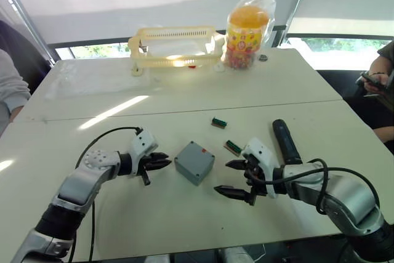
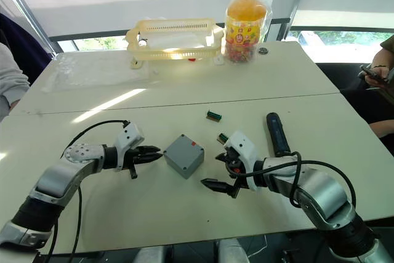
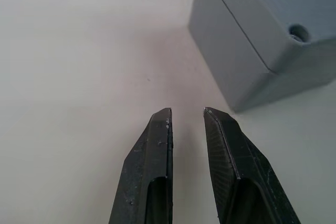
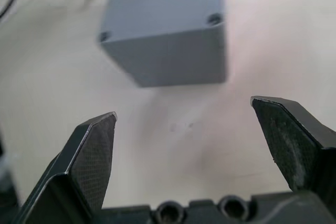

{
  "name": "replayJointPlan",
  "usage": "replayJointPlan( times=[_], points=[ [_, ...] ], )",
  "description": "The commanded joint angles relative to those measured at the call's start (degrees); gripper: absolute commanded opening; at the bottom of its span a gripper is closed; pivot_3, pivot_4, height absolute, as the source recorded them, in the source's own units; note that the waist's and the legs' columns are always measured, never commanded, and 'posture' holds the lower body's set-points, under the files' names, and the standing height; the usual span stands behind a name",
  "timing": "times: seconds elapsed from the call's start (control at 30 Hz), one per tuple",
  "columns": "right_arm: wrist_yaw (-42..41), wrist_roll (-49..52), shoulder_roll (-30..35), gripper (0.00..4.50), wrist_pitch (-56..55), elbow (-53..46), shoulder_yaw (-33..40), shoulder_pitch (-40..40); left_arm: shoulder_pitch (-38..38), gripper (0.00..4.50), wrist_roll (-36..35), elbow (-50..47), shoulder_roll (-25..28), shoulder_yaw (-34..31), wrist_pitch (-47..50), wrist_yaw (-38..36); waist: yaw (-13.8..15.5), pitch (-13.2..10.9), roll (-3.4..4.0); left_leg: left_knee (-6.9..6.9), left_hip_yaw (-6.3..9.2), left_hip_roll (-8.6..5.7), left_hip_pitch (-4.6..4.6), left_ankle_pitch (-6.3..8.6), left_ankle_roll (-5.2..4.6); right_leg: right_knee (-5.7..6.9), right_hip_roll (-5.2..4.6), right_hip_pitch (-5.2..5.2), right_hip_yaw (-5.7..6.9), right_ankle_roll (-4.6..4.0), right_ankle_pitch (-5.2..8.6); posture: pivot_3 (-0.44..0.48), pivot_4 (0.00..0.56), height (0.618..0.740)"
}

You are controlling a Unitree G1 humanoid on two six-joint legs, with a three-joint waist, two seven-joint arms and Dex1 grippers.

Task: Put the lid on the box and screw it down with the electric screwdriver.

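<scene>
Grey box [image 1: 194, 162] sitting on the white surface [image 1: 184, 100] between the two grippers, lid [image 4: 160, 3] already resting on top, red mark near one corner. Left gripper [image 1: 161, 163] just beside the box's left side, not touching, black fingers [image 3: 152, 177] nearly together with only a thin gap, grasping nothing. Right gripper [image 1: 232, 178] near the box's right side, a little further off, fingers [image 4: 92, 153] spread wide and released, pointing toward the box, bare surface between them. One electric screwdriver [image 1: 286, 142] lying flat on the surface behind the right wrist, untouched, well apart from the box. Two small green parts: one [image 1: 233, 147] just beside the right gripper's upper finger, the other [image 1: 218, 122] further back toward the middle of the surface. At the far edge, one pale yellow basket [image 1: 175, 47] and one bagged jar [image 1: 246, 35] with an orange lid beside it. One box, one lid, one screwdriver. Screw holes visible at the lid's corners in the wrist views; whether screws sit in them cannot be told.
</scene>
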State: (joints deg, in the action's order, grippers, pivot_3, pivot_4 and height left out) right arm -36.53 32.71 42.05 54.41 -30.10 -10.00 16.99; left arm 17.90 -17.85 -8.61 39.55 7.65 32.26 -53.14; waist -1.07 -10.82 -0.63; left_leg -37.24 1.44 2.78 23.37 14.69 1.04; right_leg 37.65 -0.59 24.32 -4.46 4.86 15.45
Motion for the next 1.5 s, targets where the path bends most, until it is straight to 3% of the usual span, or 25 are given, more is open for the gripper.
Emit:
replayJointPlan(
  times=[0.03,0.23,0.37,0.57,1.03,1.17,1.4,1.5],
  points=[
    [-1.72,-3.7,-0.71,4.48,-5.6,2.31,-1.34,2.12,-2.16,0.94,-2.71,-5.9,1.59,-1.81,1.76,-1.61,0.05,0.0,0.0,-0.01,-0.01,-0.01,0.0,0.0,0.0,0.0,-0.01,0.0,-0.01,0.0,0.0,0.0,0.15,0.74],
    [-5.56,-8.02,-3.11,4.48,-12.46,7.96,-5.14,4.66,-4.34,0.94,-4.4,-10.29,0.55,-0.85,5.03,-0.46,0.1,0.01,-0.01,-0.03,-0.02,-0.01,0.01,0.0,0.0,0.0,-0.01,0.0,-0.01,0.0,0.0,0.0,0.15,0.74],
    [-7.41,-9.11,-6.28,4.48,-15.23,10.2,-6.45,5.87,-2.54,0.94,-1.55,-6.92,-2.29,0.58,3.93,3.22,0.17,0.01,-0.01,-0.04,-0.02,-0.01,0.0,0.0,0.0,0.02,-0.01,0.0,-0.01,0.0,0.0,0.0,0.15,0.74],
    [-9.18,-6.0,-7.06,4.48,-11.82,4.42,-5.59,2.81,-0.47,0.94,1.11,-3.64,-3.42,1.07,1.3,4.28,0.22,0.01,-0.01,-0.06,0.01,-0.01,-0.01,0.0,0.0,0.14,-0.01,0.0,0.01,0.01,-0.01,0.0,0.15,0.74],
    [-4.73,-5.31,-9.5,4.48,-6.86,-0.62,-3.85,-0.77,3.37,0.94,3.95,-0.79,-7.11,1.76,-1.46,5.94,0.16,0.01,-0.01,-0.09,0.06,-0.02,-0.06,0.0,0.01,0.32,0.01,0.0,0.03,0.0,0.0,0.0,0.15,0.74],
    [-5.37,-5.76,-6.48,4.48,-8.19,-0.39,0.47,0.22,2.5,0.94,2.77,-3.11,-4.62,0.4,-0.13,4.08,0.17,0.01,-0.01,-0.09,0.05,-0.03,-0.06,0.0,0.01,0.32,0.0,0.0,0.03,0.0,0.0,0.0,0.15,0.74],
    [-9.63,1.94,-1.42,4.48,-4.89,0.74,10.53,4.48,1.89,0.94,-1.99,-6.31,2.1,-4.4,3.26,-0.7,0.08,0.0,-0.01,-0.04,0.06,-0.02,-0.09,0.0,0.0,0.33,0.01,0.01,0.04,-0.01,0.01,0.0,0.15,0.74],
    [-10.24,2.99,-3.13,4.48,-6.69,10.69,13.66,13.38,6.15,0.94,-8.32,-9.0,5.76,-9.1,7.87,-4.59,-0.13,-0.06,-0.04,-0.04,0.06,-0.01,-0.06,0.0,0.0,0.34,0.03,0.04,0.05,-0.01,0.01,0.0,0.15,0.74]
  ],
)
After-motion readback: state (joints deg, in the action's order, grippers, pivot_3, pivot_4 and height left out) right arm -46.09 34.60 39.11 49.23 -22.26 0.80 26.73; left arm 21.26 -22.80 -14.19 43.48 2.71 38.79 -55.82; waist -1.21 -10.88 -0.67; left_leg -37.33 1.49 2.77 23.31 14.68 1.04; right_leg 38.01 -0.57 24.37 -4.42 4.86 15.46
